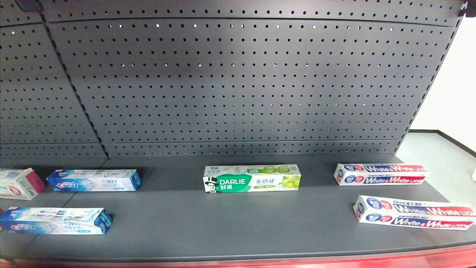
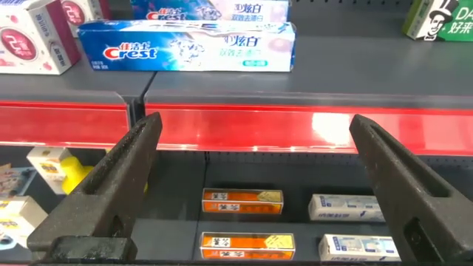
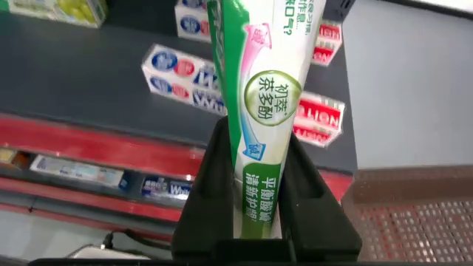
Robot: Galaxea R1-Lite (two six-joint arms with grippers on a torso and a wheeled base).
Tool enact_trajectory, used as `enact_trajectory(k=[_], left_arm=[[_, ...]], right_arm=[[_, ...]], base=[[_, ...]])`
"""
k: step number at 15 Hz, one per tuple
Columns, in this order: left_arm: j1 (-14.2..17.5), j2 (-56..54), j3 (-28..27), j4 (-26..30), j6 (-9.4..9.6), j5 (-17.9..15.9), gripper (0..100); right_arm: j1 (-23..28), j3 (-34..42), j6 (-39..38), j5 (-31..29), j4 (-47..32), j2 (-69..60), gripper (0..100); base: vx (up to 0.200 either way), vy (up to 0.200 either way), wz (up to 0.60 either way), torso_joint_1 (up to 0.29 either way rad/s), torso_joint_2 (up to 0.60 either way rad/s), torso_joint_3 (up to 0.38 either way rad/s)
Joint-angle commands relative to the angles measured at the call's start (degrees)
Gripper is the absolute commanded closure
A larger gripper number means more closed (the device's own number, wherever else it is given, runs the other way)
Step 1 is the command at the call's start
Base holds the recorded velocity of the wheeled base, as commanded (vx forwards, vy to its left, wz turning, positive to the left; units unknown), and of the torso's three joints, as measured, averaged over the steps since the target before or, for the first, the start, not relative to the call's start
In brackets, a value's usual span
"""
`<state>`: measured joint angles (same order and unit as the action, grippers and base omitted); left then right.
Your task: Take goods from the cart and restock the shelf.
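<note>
Lying on the grey shelf, toothpaste boxes front a pegboard

Head looks down on shelf, wrists low, facing same shelf

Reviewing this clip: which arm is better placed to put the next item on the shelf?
Right. The right gripper is shut on a green-and-white toothpaste box, held before the dark grey shelf board. The left gripper is open and empty, facing the shelf's red front edge.
</note>
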<state>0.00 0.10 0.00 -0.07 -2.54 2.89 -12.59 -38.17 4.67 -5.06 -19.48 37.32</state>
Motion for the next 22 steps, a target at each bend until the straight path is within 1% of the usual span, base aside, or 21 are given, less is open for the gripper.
enact_trajectory(k=[1,4,6,8,10,11,12,17,18,19,20,21,22], left_arm=[[0.0,0.0,0.0,0.0,-0.01,0.0,0],[0.0,0.1,0.0,0.0,-0.01,0.0,0],[0.0,0.0,0.0,0.0,-0.01,0.0,0],[0.0,0.0,0.0,0.0,0.69,-0.4,0],[0.0,0.1,0.0,0.0,0.69,-0.4,0],[0.0,0.0,-0.1,0.1,0.43,-0.3,0],[0.0,0.0,-0.2,0.2,0.51,-0.3,0],[0.1,0.2,-0.4,0.3,0.51,-0.3,0],[0.1,0.6,-3.7,0.7,0.69,-0.3,0],[-0.1,3.3,-8.4,3.2,0.69,-0.4,0],[-0.8,7.5,-14.1,8.2,0.78,-0.9,0],[-1.8,9.2,-18.4,11.1,0.87,-1.8,0],[-3.2,11.9,-21.8,13.0,1.31,-3.2,0]], right_arm=[[-1.0,-1.3,0.0,-0.2,-2.2,-2.6,100],[-2.3,-4.5,-0.3,-0.2,-5.5,-2.1,100],[-3.0,-6.5,-0.3,0.0,-9.1,-2.0,100],[-3.1,-8.3,-0.3,1.2,-12.4,-2.0,100],[-3.0,-8.3,-0.5,2.0,-12.7,-2.0,100],[-2.8,-8.3,-2.0,5.5,-11.5,-2.2,100],[-2.4,-8.4,-2.2,7.0,-10.7,-2.4,100],[-1.5,-8.2,-2.1,7.2,-12.9,-3.4,100],[-1.5,-8.1,-2.1,6.8,-12.9,-3.4,100],[-1.5,-8.1,-2.1,6.8,-12.8,-3.4,100],[-1.4,-7.9,-2.1,6.8,-12.7,-3.7,100],[-1.4,-7.5,-2.1,6.8,-12.7,-3.8,100],[-1.4,-7.1,-2.1,6.8,-12.4,-3.9,100]], base=[[0.000,0.000,0.00,0.000,0.00,0.000],[0.000,0.000,0.00,0.000,0.00,0.000],[0.000,0.000,0.00,0.000,0.00,0.000],[0.000,0.000,0.00,0.000,0.00,0.000],[0.000,0.000,0.00,0.000,0.00,0.000],[0.000,0.000,0.00,0.000,0.00,0.000],[0.000,0.000,0.00,0.000,0.00,0.000],[0.000,0.000,0.00,0.000,0.00,0.000],[0.000,0.000,0.00,0.000,0.00,0.000],[0.000,0.000,0.00,0.000,0.00,0.000],[0.000,0.000,0.00,0.000,0.00,0.000],[0.000,0.000,0.00,0.000,0.00,0.000],[0.000,0.000,0.00,0.000,0.00,0.000]])
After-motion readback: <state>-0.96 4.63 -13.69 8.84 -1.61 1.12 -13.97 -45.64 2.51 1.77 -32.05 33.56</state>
